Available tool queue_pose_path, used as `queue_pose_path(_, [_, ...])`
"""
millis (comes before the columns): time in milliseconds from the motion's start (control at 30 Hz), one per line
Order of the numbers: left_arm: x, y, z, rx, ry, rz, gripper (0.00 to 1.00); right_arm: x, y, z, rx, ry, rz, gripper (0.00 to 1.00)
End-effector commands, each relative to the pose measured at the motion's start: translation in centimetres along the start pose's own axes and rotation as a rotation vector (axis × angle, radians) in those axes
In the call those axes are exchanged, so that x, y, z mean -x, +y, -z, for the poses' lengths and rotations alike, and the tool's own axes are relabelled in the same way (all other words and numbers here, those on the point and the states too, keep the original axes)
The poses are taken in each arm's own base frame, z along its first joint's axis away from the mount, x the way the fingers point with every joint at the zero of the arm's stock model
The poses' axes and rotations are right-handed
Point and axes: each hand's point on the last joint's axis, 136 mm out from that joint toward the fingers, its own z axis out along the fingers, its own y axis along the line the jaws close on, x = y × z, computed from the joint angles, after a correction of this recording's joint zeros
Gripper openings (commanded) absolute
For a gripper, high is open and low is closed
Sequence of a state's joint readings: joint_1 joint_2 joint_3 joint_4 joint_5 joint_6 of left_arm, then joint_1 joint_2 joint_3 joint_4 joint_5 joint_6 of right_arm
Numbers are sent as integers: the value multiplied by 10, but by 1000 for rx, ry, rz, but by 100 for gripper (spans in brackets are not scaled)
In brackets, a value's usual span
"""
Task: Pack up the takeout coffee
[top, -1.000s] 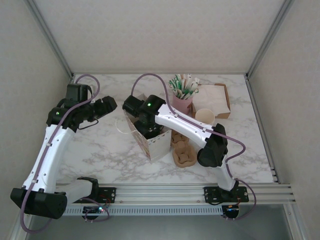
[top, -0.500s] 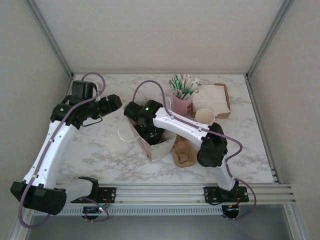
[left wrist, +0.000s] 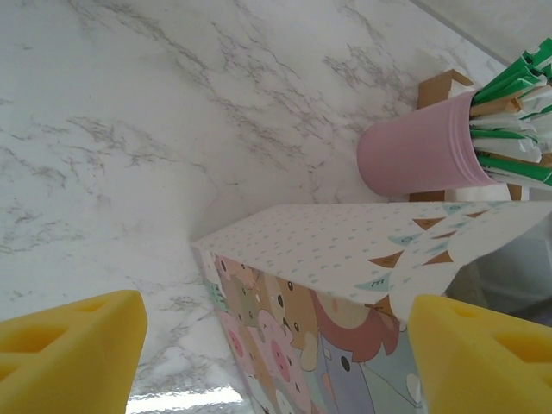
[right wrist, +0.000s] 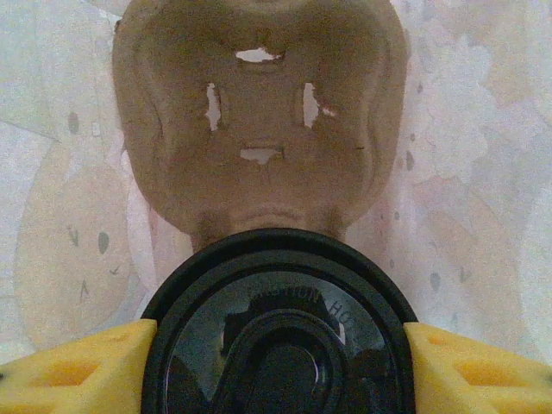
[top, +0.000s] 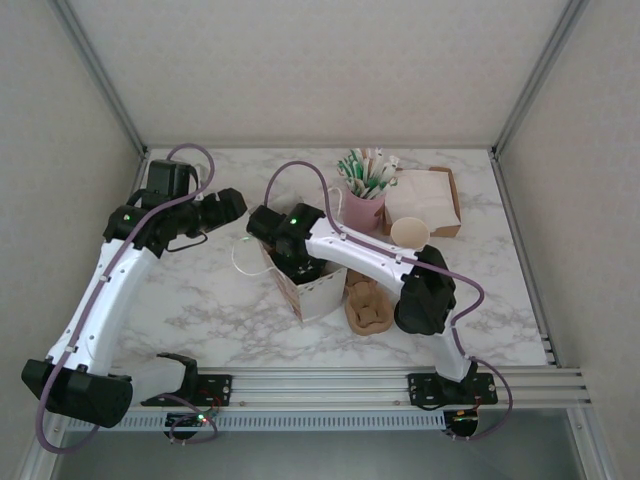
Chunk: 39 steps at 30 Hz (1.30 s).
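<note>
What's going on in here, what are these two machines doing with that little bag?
They're packing a coffee to go. The right claw grips the takeout coffee at its black lid and has it down inside the printed paper bag, over a brown pulp cup tray in the bag. I can't tell whether the cup is seated yet. The left claw hovers open beside the bag, holding nothing.

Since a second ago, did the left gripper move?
Yes, a little. The left gripper has shifted to the right in the top view, closer to the pink cup, which stayed where it was.
</note>
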<state>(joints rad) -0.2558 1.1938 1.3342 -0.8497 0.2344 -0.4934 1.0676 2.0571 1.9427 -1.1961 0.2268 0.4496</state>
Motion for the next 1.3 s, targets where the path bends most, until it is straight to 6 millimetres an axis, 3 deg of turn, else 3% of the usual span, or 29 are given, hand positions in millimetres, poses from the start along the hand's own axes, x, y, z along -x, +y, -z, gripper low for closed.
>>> queue_pose_path(0, [8,-7,5,-9,-24,-21,80,13,-10,40,-21,-129,-1,56])
queue_pose_path(100, [8,-8,4,-10,-24,-21,80,19,-9,54,-14,-190,10,56])
queue_pose_path(167, [7,-9,4,-15,-22,-22,80,18,-10,51,-24,-196,16,56])
queue_pose_path(467, [2,-9,-5,-16,14,-32,80,2,-3,2,-46,-102,34,56])
queue_pose_path(900, [-11,-9,-18,-7,75,-75,80,-15,3,-30,-33,-46,28,56])
queue_pose_path(1267, [-14,-3,-23,28,96,-84,79,-14,1,-26,-27,-70,24,56])
